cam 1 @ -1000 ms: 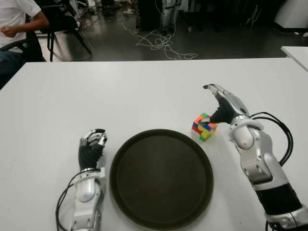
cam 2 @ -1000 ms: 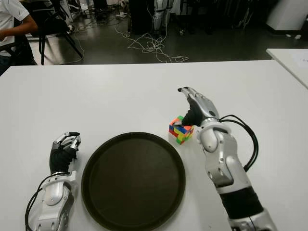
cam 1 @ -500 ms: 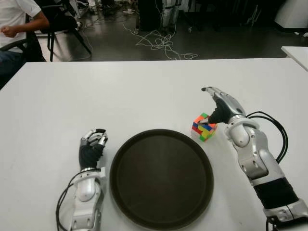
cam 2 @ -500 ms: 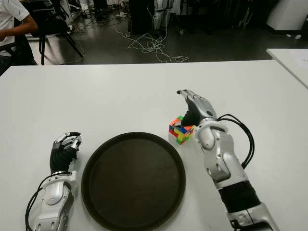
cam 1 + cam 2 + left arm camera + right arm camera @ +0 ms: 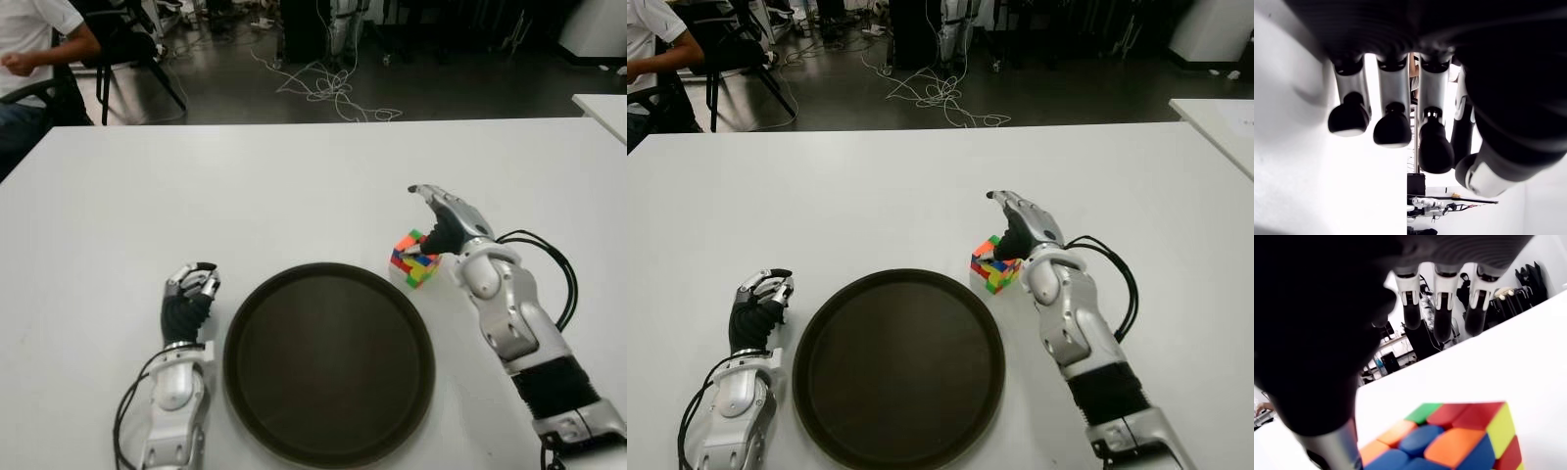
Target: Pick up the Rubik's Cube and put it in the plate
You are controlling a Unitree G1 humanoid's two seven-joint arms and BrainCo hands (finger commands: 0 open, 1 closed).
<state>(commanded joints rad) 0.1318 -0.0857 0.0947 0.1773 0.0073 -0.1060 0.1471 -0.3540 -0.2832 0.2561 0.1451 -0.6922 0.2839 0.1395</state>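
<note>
The Rubik's Cube [image 5: 413, 259] stands on the white table [image 5: 245, 186], just off the far right rim of the dark round plate [image 5: 328, 372]. My right hand [image 5: 423, 217] arches over the cube from its right side and is open. In the right wrist view its fingers [image 5: 1442, 318] stretch out above the cube [image 5: 1449, 440] without closing on it, and the thumb shows close beside one cube face. My left hand [image 5: 188, 294] shows left of the plate with its fingers [image 5: 1393, 127] curled, holding nothing.
The table's far edge runs across the back, with tangled cables [image 5: 328, 88] on the floor beyond. A seated person [image 5: 29, 49] and a chair are at the far left. A second white table's corner [image 5: 602, 108] shows at the right.
My right hand has shifted slightly left and lower over the cube, its forearm drawing in. The cube and the left hand have not moved.
</note>
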